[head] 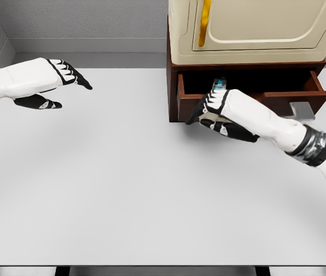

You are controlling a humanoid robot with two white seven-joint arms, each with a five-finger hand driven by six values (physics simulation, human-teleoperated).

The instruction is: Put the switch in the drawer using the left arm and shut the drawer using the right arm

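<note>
Single head view, looking steeply down from above the near edge of the table [122, 190], toward its far edge.

A wide white table [122, 190] fills most of the head view, its near edge running along the bottom of the picture and its far edge stopping short of a grey wall. On it, at the far right, stands a dark wooden cabinet [173, 92] with its drawer [192, 103] pulled out toward the near side. A cream appliance [254, 29] with a yellow handle sits on top of the cabinet.
</note>
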